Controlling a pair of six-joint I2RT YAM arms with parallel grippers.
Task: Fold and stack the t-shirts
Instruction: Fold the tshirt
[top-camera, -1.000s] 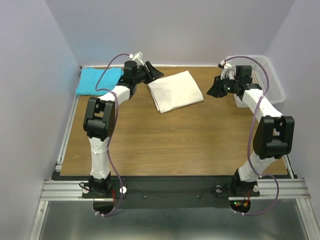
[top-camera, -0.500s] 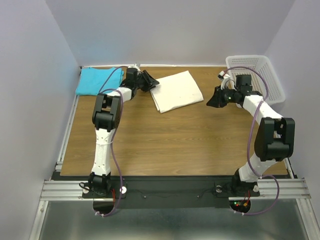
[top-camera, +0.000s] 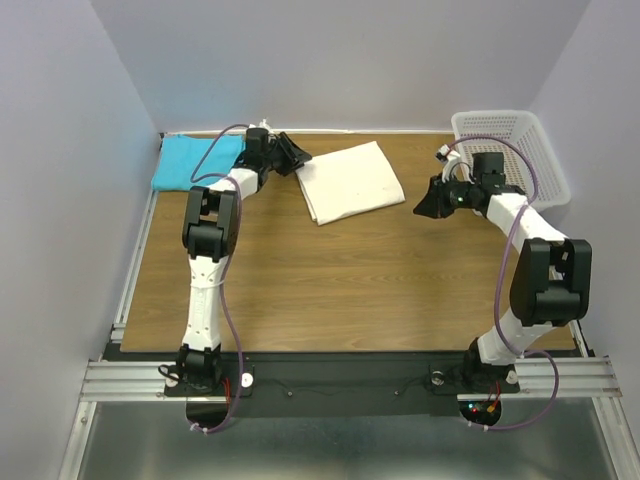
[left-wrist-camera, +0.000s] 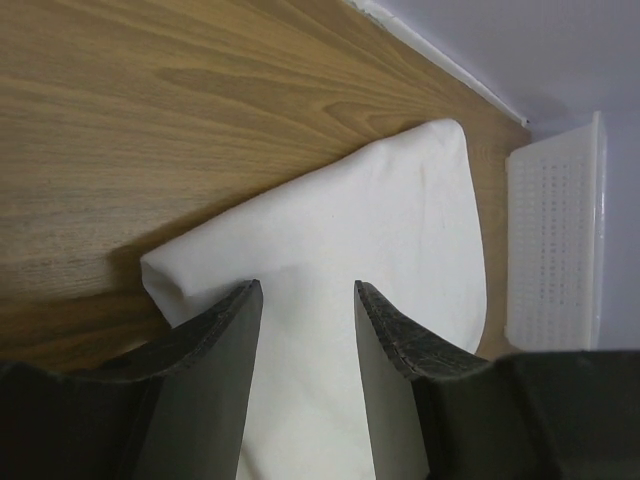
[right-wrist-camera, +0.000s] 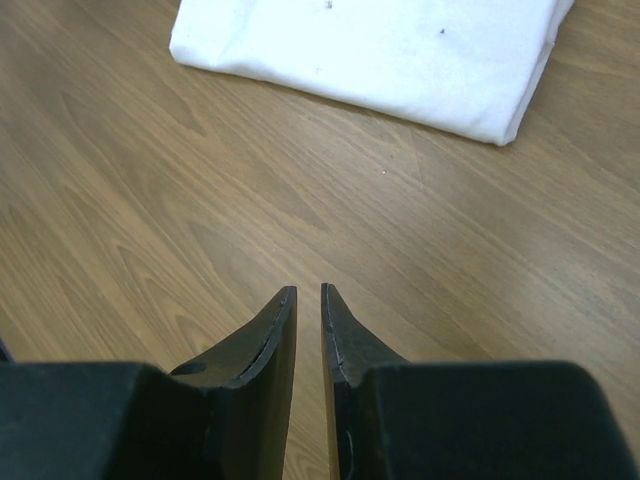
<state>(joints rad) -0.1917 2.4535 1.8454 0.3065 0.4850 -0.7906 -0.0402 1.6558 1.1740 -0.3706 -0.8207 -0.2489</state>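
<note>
Left wrist view: left tool (left-wrist-camera: 308, 300) spread apart over a corner of the folded cream-white t-shirt (left-wrist-camera: 390, 240). Right wrist view: right tool (right-wrist-camera: 308, 298) almost together, empty, above the counter (right-wrist-camera: 140, 210). Only the top view shows the turquoise-blue t-shirt (top-camera: 195, 160), far left.

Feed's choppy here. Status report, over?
Left gripper jaws open at cream-white shirt corner. Right gripper jaws shut, empty, over table. Turquoise shirt folded far left. Nothing in the way.

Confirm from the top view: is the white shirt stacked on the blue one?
No, the white shirt lies folded on the bare table, apart from the blue shirt at the far left corner.
</note>
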